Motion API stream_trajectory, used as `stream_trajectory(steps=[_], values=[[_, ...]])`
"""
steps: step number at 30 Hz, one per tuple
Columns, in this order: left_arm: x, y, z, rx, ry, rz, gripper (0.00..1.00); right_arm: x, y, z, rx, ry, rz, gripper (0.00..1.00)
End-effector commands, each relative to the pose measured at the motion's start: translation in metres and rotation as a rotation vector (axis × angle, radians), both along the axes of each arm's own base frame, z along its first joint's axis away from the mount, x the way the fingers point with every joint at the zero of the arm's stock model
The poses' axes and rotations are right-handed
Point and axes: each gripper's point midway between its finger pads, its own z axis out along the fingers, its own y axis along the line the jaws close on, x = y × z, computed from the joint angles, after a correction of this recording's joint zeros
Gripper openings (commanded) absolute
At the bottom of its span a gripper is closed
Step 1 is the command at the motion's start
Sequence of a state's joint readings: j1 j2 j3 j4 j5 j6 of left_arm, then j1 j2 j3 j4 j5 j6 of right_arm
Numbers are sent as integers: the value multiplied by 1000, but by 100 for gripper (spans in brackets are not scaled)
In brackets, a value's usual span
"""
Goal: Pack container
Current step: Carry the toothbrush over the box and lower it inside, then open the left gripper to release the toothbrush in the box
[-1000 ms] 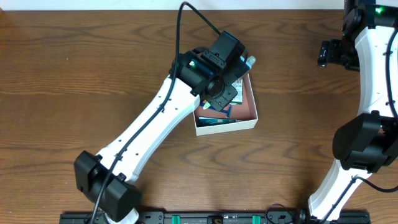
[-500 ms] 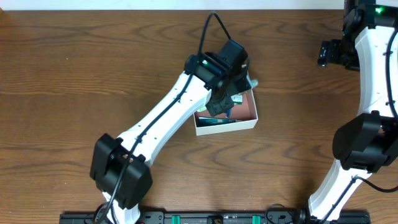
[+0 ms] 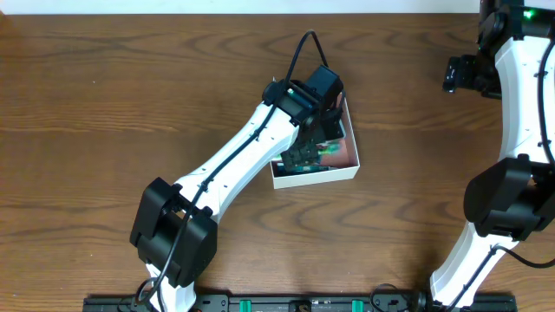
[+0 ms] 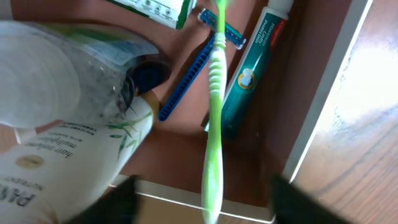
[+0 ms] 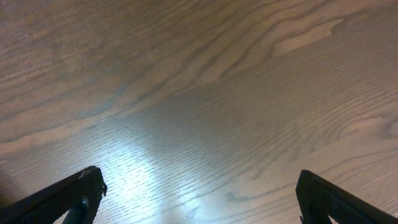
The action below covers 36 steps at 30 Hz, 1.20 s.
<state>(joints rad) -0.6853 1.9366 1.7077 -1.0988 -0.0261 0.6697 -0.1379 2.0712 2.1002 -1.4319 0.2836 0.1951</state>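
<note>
The container [image 3: 317, 179], a shallow white-walled box with a pink-brown inside, sits mid-table. My left gripper [image 3: 313, 146] hangs over it, jaws open wide. In the left wrist view a green toothbrush [image 4: 214, 118] stands blurred midway between the dark fingertips [image 4: 127, 200], touching neither. Below it in the container [image 4: 323, 106] lie a green-and-white toothpaste tube [image 4: 256, 65], a blue razor [image 4: 189, 78], a white bottle [image 4: 71, 171] and a clear plastic piece [image 4: 43, 81]. My right gripper [image 5: 199, 193] is open over bare wood, far from the box, at the top right [image 3: 457, 74].
A green-and-white packet [image 4: 155, 7] shows at the top edge of the left wrist view. The left arm [image 3: 234, 186] slants from the front edge across the table to the box. The right arm [image 3: 512, 156] stands along the right edge.
The left gripper has swung lower over the container and its jaws have opened, letting go of the green toothbrush. The right arm has not moved.
</note>
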Motion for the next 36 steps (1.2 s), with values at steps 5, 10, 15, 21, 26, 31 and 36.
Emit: stream_trajectory(steps=[5, 10, 15, 21, 26, 31, 36], values=[[1, 1, -4, 10, 0, -4, 98, 3, 2, 8, -4, -29, -10, 99], [-1, -2, 9, -23, -25, 45, 98, 3, 2, 8, -4, -29, -10, 99], [-12, -9, 43, -81, -87, 23, 98, 3, 2, 8, -4, -29, -10, 99], [-31, -13, 92, -181, -167, 39, 98, 3, 2, 8, -4, -29, -10, 99], [-55, -1, 122, -230, -182, 85, 98, 3, 2, 8, -4, -29, -10, 99], [-61, -3, 148, -341, -219, 194, 98, 3, 2, 8, -4, -29, -10, 99], [-65, -1, 150, -348, -217, 224, 98, 3, 2, 8, -4, -29, -10, 99]])
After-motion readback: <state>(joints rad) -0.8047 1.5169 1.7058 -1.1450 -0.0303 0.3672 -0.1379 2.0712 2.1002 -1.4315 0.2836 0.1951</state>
